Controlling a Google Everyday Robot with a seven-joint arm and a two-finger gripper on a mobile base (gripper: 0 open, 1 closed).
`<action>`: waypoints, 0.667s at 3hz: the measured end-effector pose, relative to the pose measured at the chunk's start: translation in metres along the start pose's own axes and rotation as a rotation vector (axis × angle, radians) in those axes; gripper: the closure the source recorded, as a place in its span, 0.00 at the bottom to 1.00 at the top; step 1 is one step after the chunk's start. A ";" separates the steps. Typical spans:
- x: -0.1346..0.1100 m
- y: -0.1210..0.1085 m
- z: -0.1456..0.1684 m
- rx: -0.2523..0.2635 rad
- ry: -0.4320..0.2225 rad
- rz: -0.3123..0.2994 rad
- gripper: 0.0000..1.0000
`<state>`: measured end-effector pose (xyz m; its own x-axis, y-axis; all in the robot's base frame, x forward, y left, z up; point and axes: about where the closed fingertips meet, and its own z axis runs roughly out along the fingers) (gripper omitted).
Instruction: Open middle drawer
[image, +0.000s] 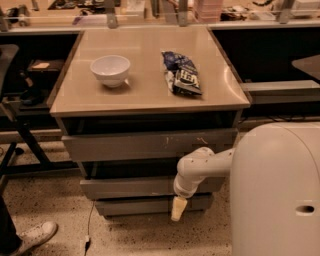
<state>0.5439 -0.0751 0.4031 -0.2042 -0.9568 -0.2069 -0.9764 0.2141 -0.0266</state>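
The middle drawer is the wide, plain grey front under the taller scratched top front, with a dark gap above it. My gripper hangs pointing down from the white arm. It sits in front of the right part of the cabinet, its pale tip level with the lowest drawer front, just below the middle drawer's lower edge. The inside of the middle drawer does not show.
A white bowl and a blue snack bag lie on the beige cabinet top. My white body fills the lower right. A person's shoe is at lower left, and a cable runs on the speckled floor.
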 end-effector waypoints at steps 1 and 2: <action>0.008 0.025 -0.007 -0.040 -0.008 0.007 0.00; 0.013 0.039 -0.007 -0.062 -0.013 0.018 0.18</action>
<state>0.5025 -0.0810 0.4065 -0.2214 -0.9502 -0.2192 -0.9751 0.2184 0.0381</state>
